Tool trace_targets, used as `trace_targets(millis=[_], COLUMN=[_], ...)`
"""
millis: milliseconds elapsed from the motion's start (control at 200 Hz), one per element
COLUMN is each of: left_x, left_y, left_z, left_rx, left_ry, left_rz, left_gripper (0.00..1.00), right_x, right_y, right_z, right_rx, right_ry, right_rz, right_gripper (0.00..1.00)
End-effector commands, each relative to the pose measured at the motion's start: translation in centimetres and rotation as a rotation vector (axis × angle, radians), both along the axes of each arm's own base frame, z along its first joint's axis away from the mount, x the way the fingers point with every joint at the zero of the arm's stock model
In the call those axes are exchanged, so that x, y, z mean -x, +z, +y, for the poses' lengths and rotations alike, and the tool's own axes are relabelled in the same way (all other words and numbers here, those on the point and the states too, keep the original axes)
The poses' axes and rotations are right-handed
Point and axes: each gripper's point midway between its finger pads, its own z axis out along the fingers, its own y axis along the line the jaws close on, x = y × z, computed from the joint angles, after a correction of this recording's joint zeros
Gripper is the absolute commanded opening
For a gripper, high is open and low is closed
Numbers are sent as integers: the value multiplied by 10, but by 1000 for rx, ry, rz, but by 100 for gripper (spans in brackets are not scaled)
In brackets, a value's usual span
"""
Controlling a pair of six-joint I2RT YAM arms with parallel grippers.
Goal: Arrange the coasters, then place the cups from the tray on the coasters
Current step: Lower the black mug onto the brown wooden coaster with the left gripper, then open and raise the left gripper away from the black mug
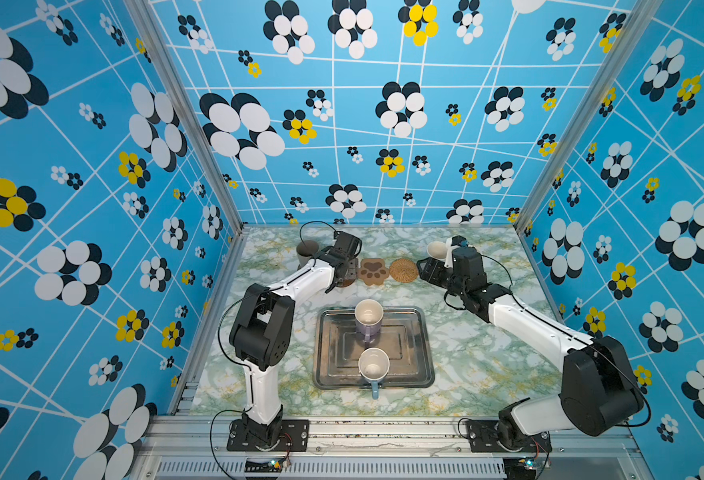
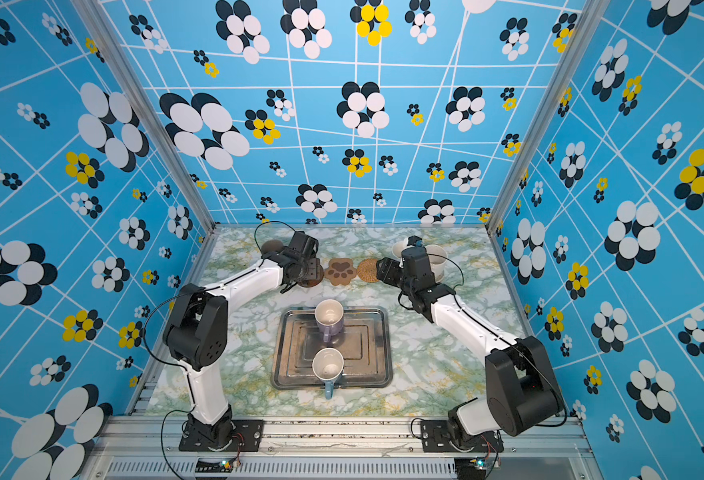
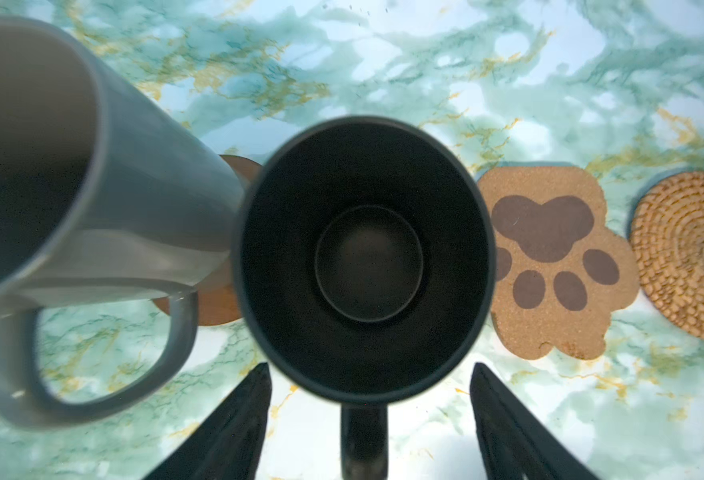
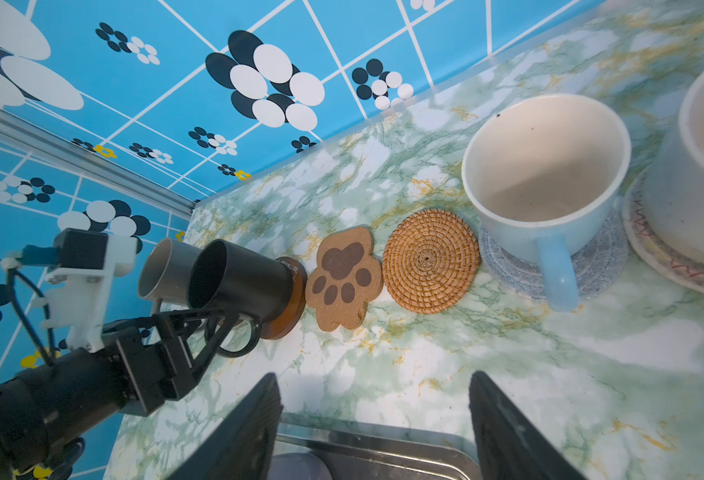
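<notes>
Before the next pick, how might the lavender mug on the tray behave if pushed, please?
The lavender mug looks glazed: probably rigid, rather slippery. Upright on the ridged tray, it may catch and tip rather than slide.

Your marbled table [image 1: 487, 365] holds the tray [image 1: 330, 365] nearer to you than your left claw [image 3: 369, 370]. The paw-print coaster [image 1: 372, 271] lies just right of the claw, the rattan coaster [image 1: 403, 270] next.
</notes>
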Motion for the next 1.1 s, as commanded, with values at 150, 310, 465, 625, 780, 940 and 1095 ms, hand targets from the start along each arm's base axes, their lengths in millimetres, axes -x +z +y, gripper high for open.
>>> trace_targets(millis=[150, 310, 465, 625, 780, 940, 1095], left_x=[25, 47, 69, 90, 105, 118, 126], left_y=[82, 116, 134, 135, 131, 135, 135], left_z=[9, 9, 10, -1, 1, 8, 10], left_rx=[-2, -13, -55, -44, -24, 30, 84], left_ry=[13, 4, 26, -10, -19, -20, -31], left_rz=[-182, -277, -316, -336, -355, -407, -447], left_gripper=[79, 81, 84, 85, 85, 87, 90], right_x=[6, 11, 17, 25, 35, 42, 51], right_y=[24, 30, 37, 45, 50, 52, 51], right_z=[-8, -7, -3, 6, 14, 19, 29], right_rx=[-40, -51, -45, -15, 29, 50, 99], right_ry=[-25, -20, -12, 14, 38, 47, 72], right_rz=[-65, -74, -84, -88, -85, -79, -63], right_gripper=[72, 70, 70, 70, 70, 70, 71])
